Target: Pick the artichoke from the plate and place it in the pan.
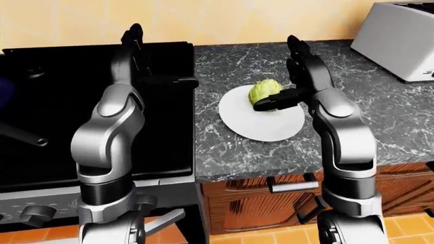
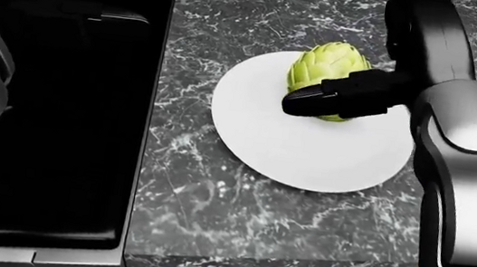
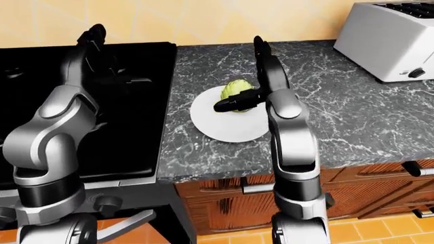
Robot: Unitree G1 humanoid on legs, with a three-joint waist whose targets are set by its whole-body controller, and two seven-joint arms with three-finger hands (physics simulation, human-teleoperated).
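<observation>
The green artichoke [image 2: 329, 66] stands on the white plate [image 2: 309, 152], on the dark marble counter [image 2: 210, 219]. My right hand [image 1: 275, 74] is at the artichoke with its fingers [image 1: 296, 53] upright on the far right side. Its black thumb [image 2: 339, 94] lies across the artichoke's near side, touching or almost touching it. The hand is open, not closed round it. My left hand [image 1: 165, 55] is raised over the black stove [image 1: 54, 101], open and empty. A dark handle [image 1: 24, 134] shows at the left edge of the left-eye view; I cannot make out the pan's body.
A silver toaster [image 3: 390, 38] stands at the counter's top right. The stove borders the counter just left of the plate. Wooden drawers with bar handles [image 1: 291, 184] run below the counter's bottom edge. My right forearm [image 2: 461, 174] hangs over the plate's right side.
</observation>
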